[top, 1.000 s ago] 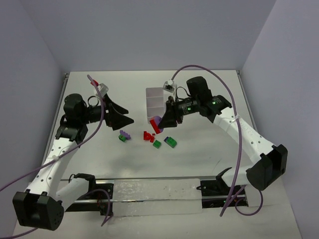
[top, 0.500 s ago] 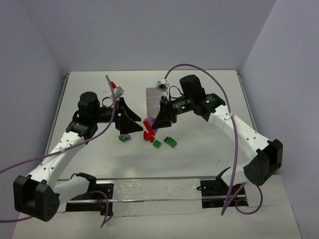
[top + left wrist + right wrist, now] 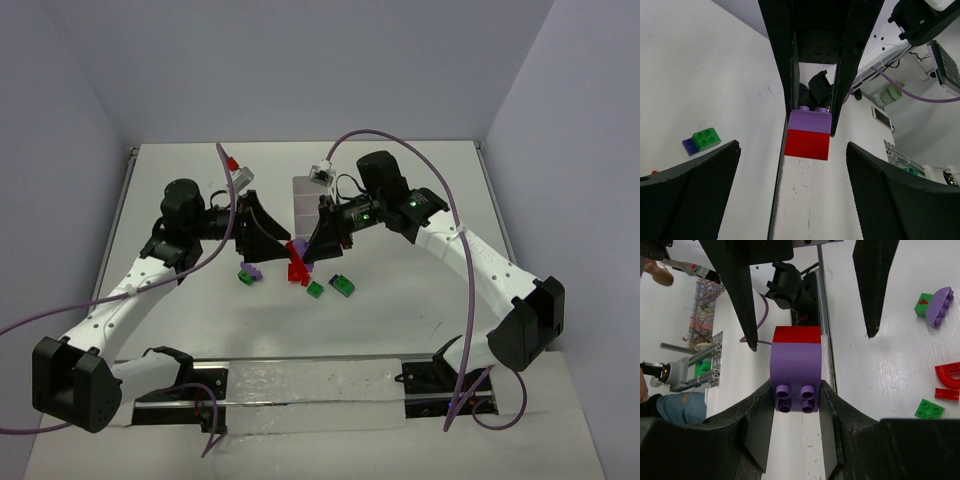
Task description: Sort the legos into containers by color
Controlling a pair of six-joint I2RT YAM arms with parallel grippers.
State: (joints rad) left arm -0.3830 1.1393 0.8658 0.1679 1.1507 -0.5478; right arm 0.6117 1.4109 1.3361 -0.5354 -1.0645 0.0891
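Just beside the tray's point(image 3: 308, 195) near end, our right gripper point(image 3: 795, 390) pinches the purple brick point(image 3: 794, 362) so our left gripper point(image 3: 792, 146), fingers wide, can pull off the red brick point(image 3: 807, 144) stuck to it

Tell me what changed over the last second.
The left gripper swung in toward the centre, open, its fingers now either side of the red end of the red-and-purple stack. The right gripper, still shut on that stack, shifted slightly left to meet it. The loose legos and the white tray stayed put.
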